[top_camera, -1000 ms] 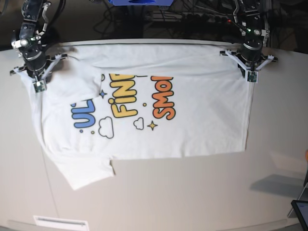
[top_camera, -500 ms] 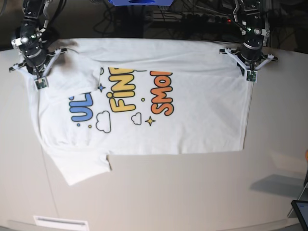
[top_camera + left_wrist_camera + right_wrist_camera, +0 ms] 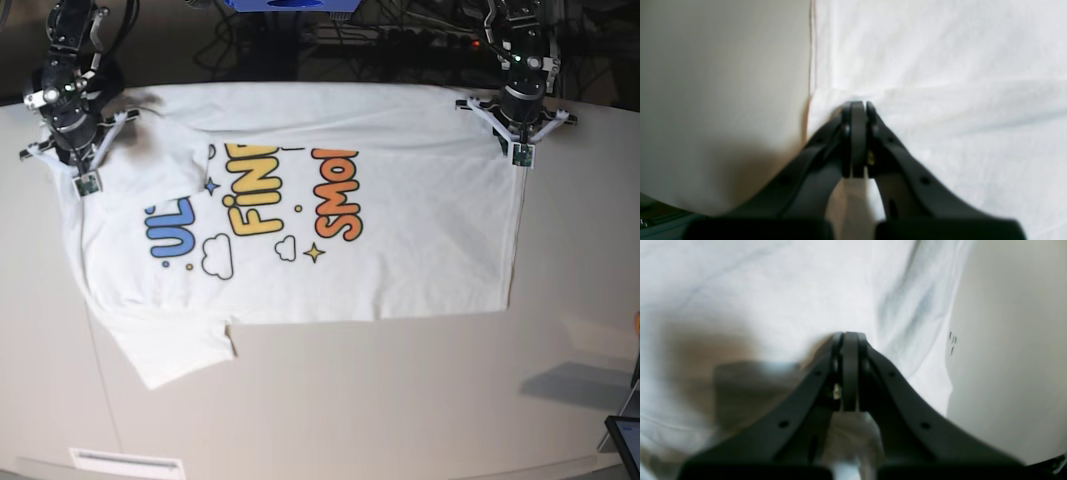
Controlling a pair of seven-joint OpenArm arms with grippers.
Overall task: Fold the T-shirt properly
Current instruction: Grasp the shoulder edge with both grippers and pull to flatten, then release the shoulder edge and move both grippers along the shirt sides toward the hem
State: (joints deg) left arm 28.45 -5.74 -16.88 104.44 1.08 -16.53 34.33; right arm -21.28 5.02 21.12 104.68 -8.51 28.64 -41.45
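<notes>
The white T-shirt (image 3: 410, 250) lies spread on the table with its print (image 3: 255, 215) facing up. One sleeve (image 3: 160, 165) is folded over the print's top left, and the other sleeve (image 3: 175, 350) sticks out at the front left. My left gripper (image 3: 521, 155) sits at the shirt's back right corner, shut on the hem; up close its tip (image 3: 858, 106) pinches puckered cloth (image 3: 940, 100) right at the edge. My right gripper (image 3: 86, 182) is at the back left corner, its tip (image 3: 849, 336) shut on bunched fabric (image 3: 773, 290).
The pale table (image 3: 400, 400) extends in front of the shirt. A dark tablet (image 3: 626, 440) pokes in at the front right corner. A white label strip (image 3: 127, 463) lies at the front left edge. Cables run behind the table's back edge.
The right gripper shifted slightly back and then forward again, dragging the shirt's left side a little. The left gripper held its place.
</notes>
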